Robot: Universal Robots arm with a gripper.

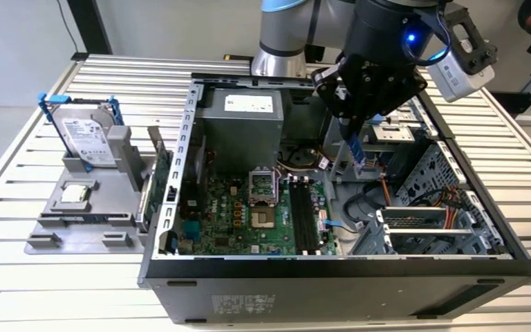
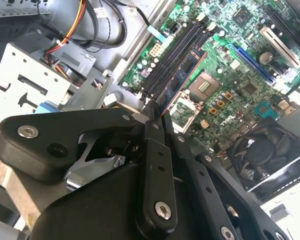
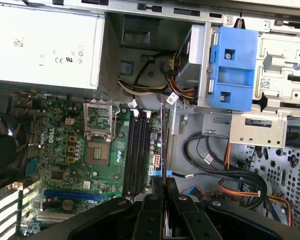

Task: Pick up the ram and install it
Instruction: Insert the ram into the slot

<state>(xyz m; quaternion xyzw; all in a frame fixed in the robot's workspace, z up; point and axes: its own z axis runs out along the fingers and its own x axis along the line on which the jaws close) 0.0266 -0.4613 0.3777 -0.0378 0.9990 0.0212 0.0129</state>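
The thin blue ram stick (image 1: 353, 151) hangs edge-down, pinched at its top by the black gripper's (image 3: 163, 184) closed fingers, above the green motherboard's black memory slots (image 1: 303, 214). I'd reckon it's light, stiff and fragile, best held by its edges.

Table (image 1: 25, 290): ribbed bare metal slats, satin.
Computer case (image 1: 339, 290): sheet metal, matt black outside, dull grey within.
Motherboard (image 3: 55, 152): glossy green circuit board.
Gripper (image 2: 155, 112): matt black, smooth, bright metal screws.
Drive bracket (image 3: 232, 75): smooth blue plastic.
Hard drive (image 1: 90, 142): shiny silver metal, blue plastic frame.
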